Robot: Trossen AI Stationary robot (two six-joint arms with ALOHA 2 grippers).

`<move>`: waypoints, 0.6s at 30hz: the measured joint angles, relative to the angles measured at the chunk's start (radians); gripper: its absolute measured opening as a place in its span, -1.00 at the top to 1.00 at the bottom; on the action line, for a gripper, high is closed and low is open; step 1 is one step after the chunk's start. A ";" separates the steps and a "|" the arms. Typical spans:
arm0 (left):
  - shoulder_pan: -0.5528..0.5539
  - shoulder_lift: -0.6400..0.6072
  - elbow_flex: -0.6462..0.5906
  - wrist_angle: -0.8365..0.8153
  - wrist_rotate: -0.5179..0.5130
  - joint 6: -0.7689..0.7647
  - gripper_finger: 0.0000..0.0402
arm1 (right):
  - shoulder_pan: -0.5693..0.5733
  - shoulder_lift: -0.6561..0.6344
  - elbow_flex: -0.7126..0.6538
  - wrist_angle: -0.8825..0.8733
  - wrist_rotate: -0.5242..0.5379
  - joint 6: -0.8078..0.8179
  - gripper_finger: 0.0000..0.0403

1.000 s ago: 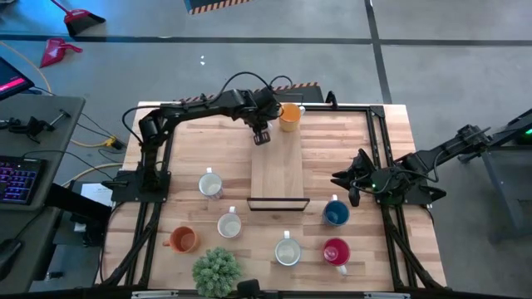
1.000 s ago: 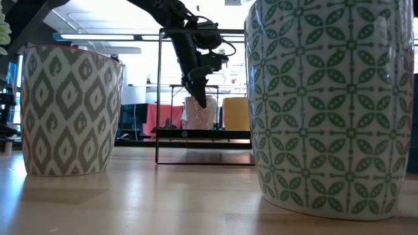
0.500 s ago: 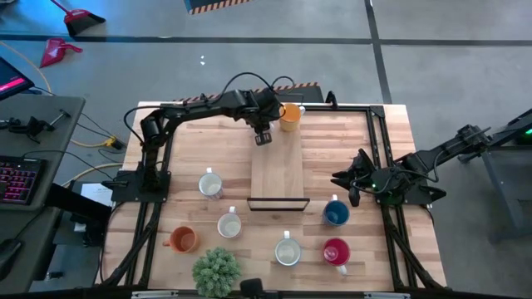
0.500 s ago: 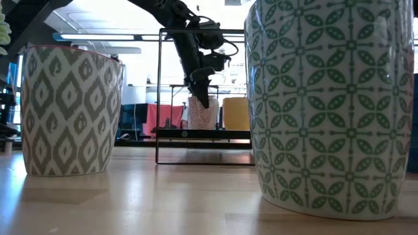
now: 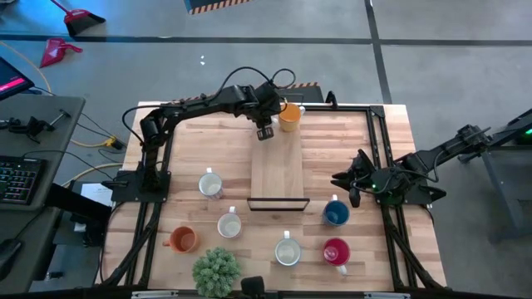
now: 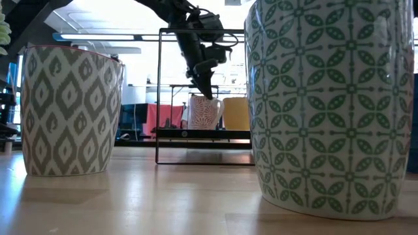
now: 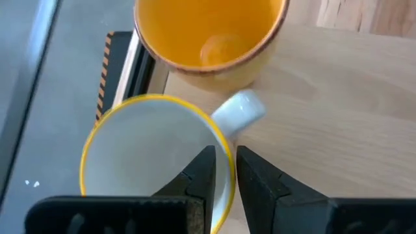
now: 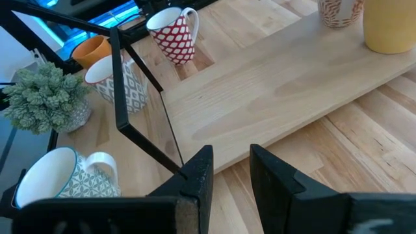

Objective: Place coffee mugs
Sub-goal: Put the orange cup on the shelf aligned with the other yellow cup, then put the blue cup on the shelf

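Left claw (image 5: 264, 131) has lifted off the patterned white mug (image 6: 204, 112) and shifted a bit toward 12 o'clock. In the low view its tips now sit just above the rim, where earlier they reached down into the mug. We read its fingers (image 7: 201, 174) as parted by a narrow gap over the yellow rim, gripping nothing.

- The patterned white mug stands upright at the 12 o'clock end of the raised wooden board (image 5: 277, 170). The orange-yellow mug (image 5: 288, 116) is just beside it on the 3 o'clock side, and the white handle points toward it.
- Right claw (image 5: 352, 184) waits at the desk's (image 5: 349, 141) 3 o'clock edge, fingers apart, nothing between them.
- The other mugs are off the board on the desk:
  - blue mug (image 5: 336, 213) at 4 o'clock
  - red-pink mug (image 5: 337, 251) at 5 o'clock
  - white mug (image 5: 287, 252) at 6 o'clock
  - white mug (image 5: 229, 225) near 7 o'clock
  - orange mug (image 5: 182, 240) at 8 o'clock
  - white mug (image 5: 209, 183) near 9 o'clock
- Green plant ball (image 5: 217, 271) sits at the 6–7 o'clock edge, near the orange mug.
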 joint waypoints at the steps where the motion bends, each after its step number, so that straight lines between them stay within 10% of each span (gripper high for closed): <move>1: 0.000 0.000 0.000 -0.004 0.000 0.000 0.72 | 0.000 0.000 0.000 0.000 0.000 -0.001 0.60; 18: -0.019 -0.006 0.191 -0.233 0.004 -0.048 0.51 | 0.000 0.000 0.000 -0.001 -0.018 -0.019 0.60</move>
